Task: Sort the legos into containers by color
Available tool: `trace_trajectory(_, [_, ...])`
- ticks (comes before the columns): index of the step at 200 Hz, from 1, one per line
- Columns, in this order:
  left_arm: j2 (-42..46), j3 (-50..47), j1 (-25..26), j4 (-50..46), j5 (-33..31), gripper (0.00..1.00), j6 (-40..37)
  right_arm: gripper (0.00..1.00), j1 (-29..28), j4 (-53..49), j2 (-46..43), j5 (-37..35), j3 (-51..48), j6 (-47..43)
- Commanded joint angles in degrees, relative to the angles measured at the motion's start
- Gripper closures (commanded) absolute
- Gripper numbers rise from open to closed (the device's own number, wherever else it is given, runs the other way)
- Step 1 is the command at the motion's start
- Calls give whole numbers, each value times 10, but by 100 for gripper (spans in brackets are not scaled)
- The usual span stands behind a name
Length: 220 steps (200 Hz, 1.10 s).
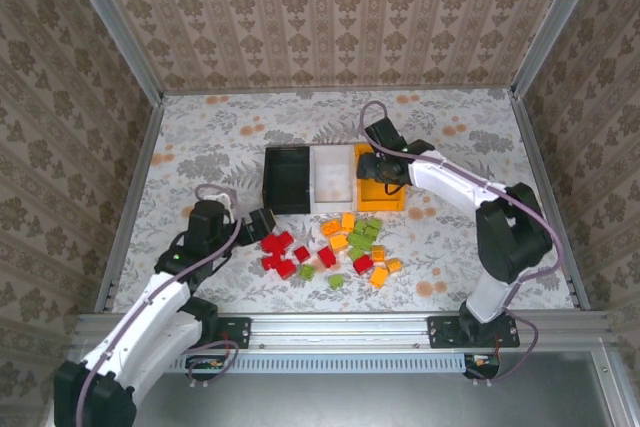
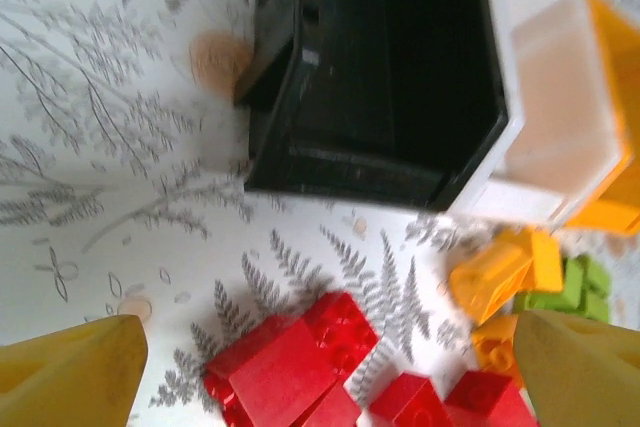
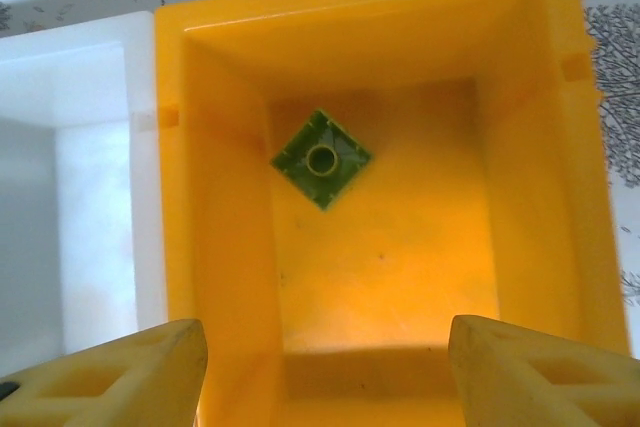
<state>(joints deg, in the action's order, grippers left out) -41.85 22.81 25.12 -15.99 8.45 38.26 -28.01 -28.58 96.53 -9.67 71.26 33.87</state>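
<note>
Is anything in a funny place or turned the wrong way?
One green lego lies alone in the orange-yellow bin. It sits cornerwise to the walls, and its hollow underside seems to face up. Its color doesn't match the bin. Nothing looks spilled or broken.

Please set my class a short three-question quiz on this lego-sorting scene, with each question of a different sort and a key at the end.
1. True or false: a green lego lies inside the orange-yellow bin.
2. Which bin stands in the middle of the row? A black, B white, C orange-yellow.
3. Fill the gap: the open left gripper hovers over a cluster of ___ legos.

Key
1. True.
2. B, the white bin.
3. Red: the red legos.
</note>
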Motion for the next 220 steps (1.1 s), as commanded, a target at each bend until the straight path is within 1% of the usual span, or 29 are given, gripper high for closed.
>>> trace_trajectory(1, [-54, 31, 49, -41, -45, 7, -42, 33, -12, -6, -69, 5, -42, 5])
trace_trajectory(26, [-141, 54, 109, -46, -114, 11, -48, 32, -14, 6, -118, 9, -100, 12])
trace_trajectory(41, [-186, 65, 129, -37, -138, 12, -41, 32, -14, 9, -141, 10, -122, 13])
trace_trajectory(54, [-216, 70, 130, -31, -152, 14, -28, 32, -14, 7, -157, 6, -134, 11])
trace_trajectory(69, [-240, 71, 130, -15, -151, 17, -22, 32, -13, 5, -164, 1, -146, 9])
trace_trajectory(73, [-246, 71, 130, -14, -150, 19, -19, 32, -14, 6, -183, 1, -149, 9])
trace_trajectory(91, [-266, 74, 130, -18, -161, 22, -5, 31, -14, 7, -200, -5, -160, 5])
trace_trajectory(129, [-284, 67, 130, 1, -155, 33, 9, 31, -10, 9, -214, -10, -174, 1])
trace_trajectory(156, [-285, 69, 130, 1, -152, 44, 9, 31, -4, 10, -218, -11, -178, 1])
trace_trajectory(167, [-283, 70, 130, -4, -150, 46, 9, 31, -2, 12, -220, -11, -179, 0])
trace_trajectory(185, [-271, 70, 130, -21, -152, 46, 15, 30, 1, 11, -222, -11, -180, 0])
trace_trajectory(205, [-243, 68, 132, -45, -161, 35, 20, 31, 3, 13, -223, -7, -181, 0])
trace_trajectory(220, [-224, 64, 134, -53, -165, 33, 18, 30, 4, 14, -224, -6, -182, 0])
